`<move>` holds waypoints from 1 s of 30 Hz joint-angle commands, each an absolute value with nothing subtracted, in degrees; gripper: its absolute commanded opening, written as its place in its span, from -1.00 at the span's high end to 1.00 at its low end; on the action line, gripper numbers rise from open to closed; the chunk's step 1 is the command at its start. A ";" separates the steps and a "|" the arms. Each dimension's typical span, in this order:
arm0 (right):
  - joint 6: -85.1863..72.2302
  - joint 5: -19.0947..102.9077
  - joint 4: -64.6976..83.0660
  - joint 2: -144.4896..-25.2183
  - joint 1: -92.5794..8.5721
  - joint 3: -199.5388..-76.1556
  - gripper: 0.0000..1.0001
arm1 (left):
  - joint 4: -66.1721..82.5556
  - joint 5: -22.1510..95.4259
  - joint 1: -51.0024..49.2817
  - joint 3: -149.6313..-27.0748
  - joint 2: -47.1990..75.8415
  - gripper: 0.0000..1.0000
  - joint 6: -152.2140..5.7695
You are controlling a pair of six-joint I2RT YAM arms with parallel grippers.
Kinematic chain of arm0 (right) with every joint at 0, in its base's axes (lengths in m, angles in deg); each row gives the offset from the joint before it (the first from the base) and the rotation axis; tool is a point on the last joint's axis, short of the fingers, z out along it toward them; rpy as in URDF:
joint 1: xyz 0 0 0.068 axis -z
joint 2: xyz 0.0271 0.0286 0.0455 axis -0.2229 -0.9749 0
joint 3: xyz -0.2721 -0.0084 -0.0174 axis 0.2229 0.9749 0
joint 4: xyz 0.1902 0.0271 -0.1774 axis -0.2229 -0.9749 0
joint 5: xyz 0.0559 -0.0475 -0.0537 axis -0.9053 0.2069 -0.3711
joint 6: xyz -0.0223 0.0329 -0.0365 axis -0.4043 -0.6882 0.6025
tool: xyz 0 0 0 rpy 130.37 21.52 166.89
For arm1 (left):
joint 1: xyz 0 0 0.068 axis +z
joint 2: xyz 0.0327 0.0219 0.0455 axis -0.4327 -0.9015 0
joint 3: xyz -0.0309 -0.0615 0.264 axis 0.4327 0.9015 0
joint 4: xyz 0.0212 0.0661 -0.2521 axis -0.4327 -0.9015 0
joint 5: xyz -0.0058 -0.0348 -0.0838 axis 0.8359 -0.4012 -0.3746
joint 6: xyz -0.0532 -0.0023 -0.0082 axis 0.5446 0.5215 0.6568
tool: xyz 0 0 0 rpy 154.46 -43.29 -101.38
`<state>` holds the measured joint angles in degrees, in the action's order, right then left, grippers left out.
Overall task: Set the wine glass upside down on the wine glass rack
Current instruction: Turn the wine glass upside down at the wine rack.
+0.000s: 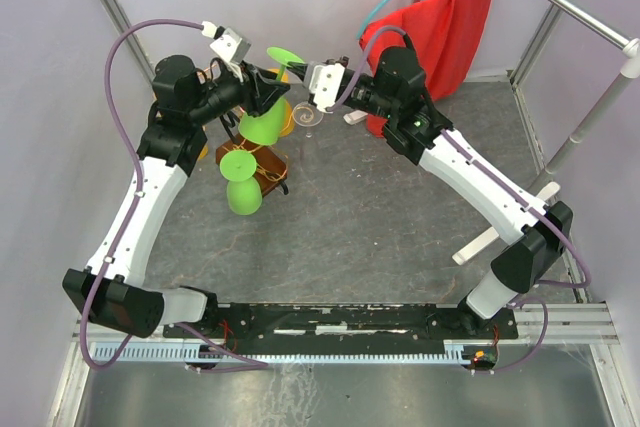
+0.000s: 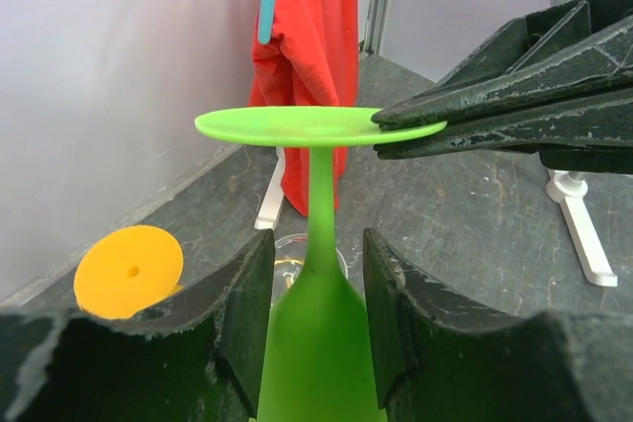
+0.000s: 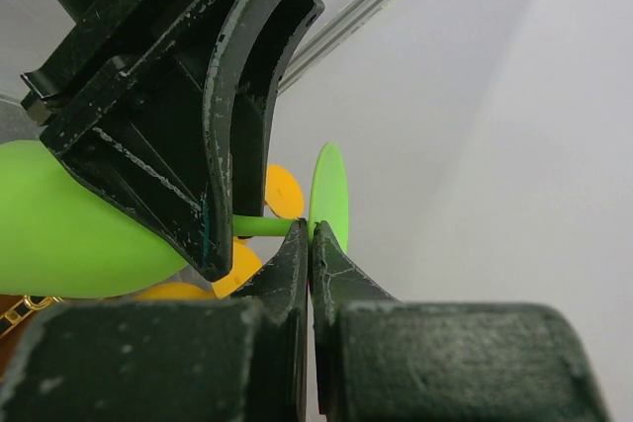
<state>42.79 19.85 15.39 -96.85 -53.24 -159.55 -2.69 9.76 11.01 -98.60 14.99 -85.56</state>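
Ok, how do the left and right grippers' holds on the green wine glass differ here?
The left gripper grips the green wine glass where stem meets bowl; the right gripper pinches the rim of its flat foot. The left jaws stand apart around the glass; the right jaws are almost closed on the thin disc. Both hold the same glass.

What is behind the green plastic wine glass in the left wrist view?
Behind the green plastic wine glass: a red cloth, an orange disc-shaped foot to its left, and the rim of a clear glass. The green bowl covers the rest of that clear glass.
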 commanded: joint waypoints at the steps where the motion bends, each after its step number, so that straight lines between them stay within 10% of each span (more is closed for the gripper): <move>1: 42.30 19.13 19.73 -94.32 -53.75 -159.96 0.98 | -0.35 9.00 10.72 -98.30 15.45 0.08 -84.36; 11: 42.19 20.90 20.96 -93.64 -53.84 -159.00 0.98 | -0.40 8.70 10.66 -97.07 15.70 0.70 -84.36; 22: 42.06 21.28 22.92 -93.95 -53.85 -158.76 0.98 | 0.15 8.63 10.57 -95.88 15.81 0.83 -84.26; 30: 42.90 23.26 24.55 -92.91 -53.81 -156.74 0.45 | 2.97 11.23 10.65 -94.79 17.51 0.95 -83.79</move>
<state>42.38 21.60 17.72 -96.83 -53.52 -156.95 0.55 9.50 10.74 -95.93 15.32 -85.21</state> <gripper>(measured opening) 0.217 0.211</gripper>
